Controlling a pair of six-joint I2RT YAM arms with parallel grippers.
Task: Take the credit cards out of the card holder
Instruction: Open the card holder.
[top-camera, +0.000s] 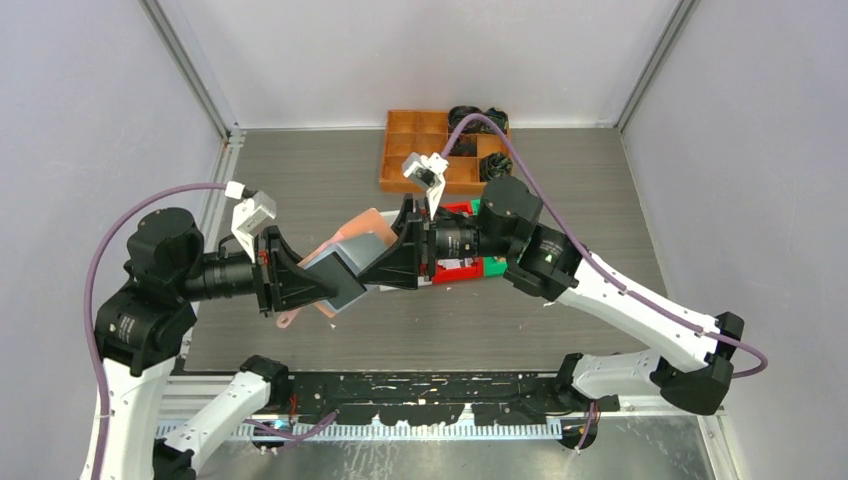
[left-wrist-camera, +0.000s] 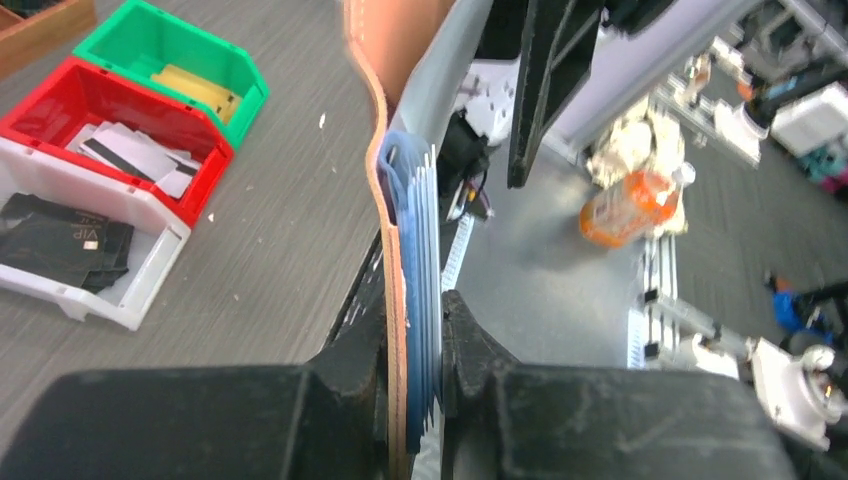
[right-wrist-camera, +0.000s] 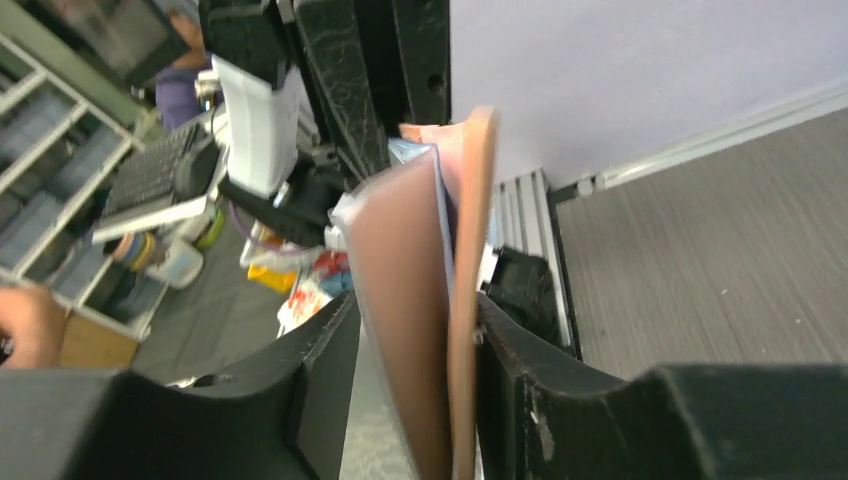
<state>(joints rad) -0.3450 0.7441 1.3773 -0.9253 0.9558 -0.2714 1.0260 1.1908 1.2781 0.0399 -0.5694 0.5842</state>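
The card holder (top-camera: 368, 222) hangs mid-frame, clamped by the left gripper (top-camera: 322, 283) while the right gripper (top-camera: 388, 262) closes on it. The left should hold firm while the right pulls straight along the blue pockets (left-wrist-camera: 422, 230).

We're counting one card holder (top-camera: 350, 245), two grippers (left gripper (top-camera: 335, 285), right gripper (top-camera: 378, 268)), three bins: white bin (left-wrist-camera: 145, 295), red bin (left-wrist-camera: 55, 100), green bin (left-wrist-camera: 125, 40). One orange tray (top-camera: 400, 150) too. One yellow card (left-wrist-camera: 200, 88) in the green; the red's pile we can't count.
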